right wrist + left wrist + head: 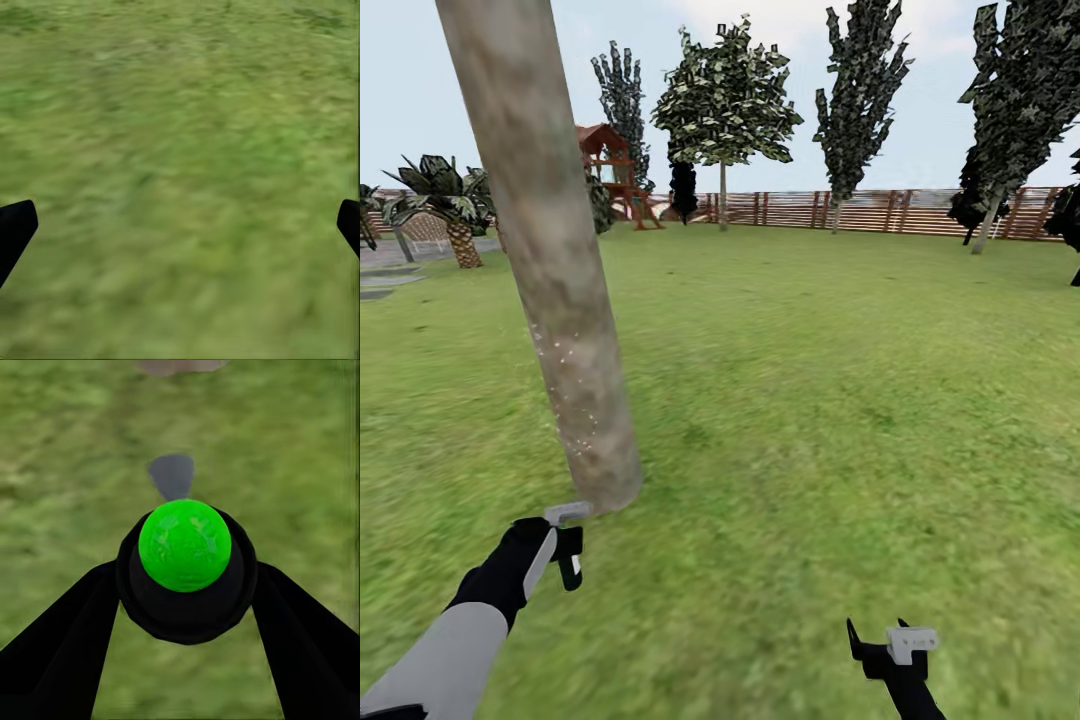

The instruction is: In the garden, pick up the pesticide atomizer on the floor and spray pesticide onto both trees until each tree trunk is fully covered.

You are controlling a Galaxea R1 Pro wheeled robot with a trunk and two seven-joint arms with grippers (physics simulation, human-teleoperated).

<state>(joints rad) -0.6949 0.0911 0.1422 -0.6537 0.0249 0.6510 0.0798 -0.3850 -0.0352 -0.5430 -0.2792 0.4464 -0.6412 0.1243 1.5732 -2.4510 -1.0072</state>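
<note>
A thick beige-grey tree trunk (550,250) leans close at the left, with a few whitish pesticide specks (565,355) on its lower part. My left gripper (567,545) hangs just in front of the trunk's base. In the left wrist view the left gripper (187,585) is shut on the pesticide atomizer (184,547), a round black body with a bright green top and a grey nozzle (171,474) pointing toward the trunk's foot (180,364). My right gripper (878,640) is open over bare grass (180,150), holding nothing. A second pale-trunked tree (723,195) stands far off by the fence.
Green lawn (840,400) stretches to a brown slat fence (880,210). More trees (990,215) line the fence. A small palm (455,230) and grey paving (380,280) lie at the far left, with a red play tower (610,170) behind the trunk.
</note>
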